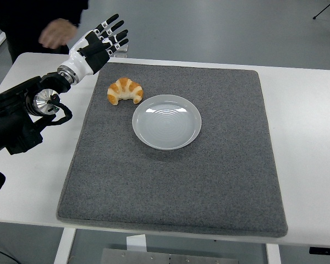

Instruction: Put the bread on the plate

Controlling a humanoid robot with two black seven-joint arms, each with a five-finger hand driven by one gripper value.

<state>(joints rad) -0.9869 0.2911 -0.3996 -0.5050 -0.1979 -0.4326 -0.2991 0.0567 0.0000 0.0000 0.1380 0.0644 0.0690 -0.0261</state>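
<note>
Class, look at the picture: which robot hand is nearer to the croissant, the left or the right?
Left. The left robot hand, fingers spread and empty, hovers up and to the left of the croissant, apart from it. The right robot hand is not in view.

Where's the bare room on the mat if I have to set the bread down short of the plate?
The mat is bare in front of the plate to its near edge, and right of the plate. It is crowded at the far left: croissant beside the plate's rim, left hand open beyond, a person's hand behind.

Croissant lies beside plate; left robot hand seemingly spread.
</note>
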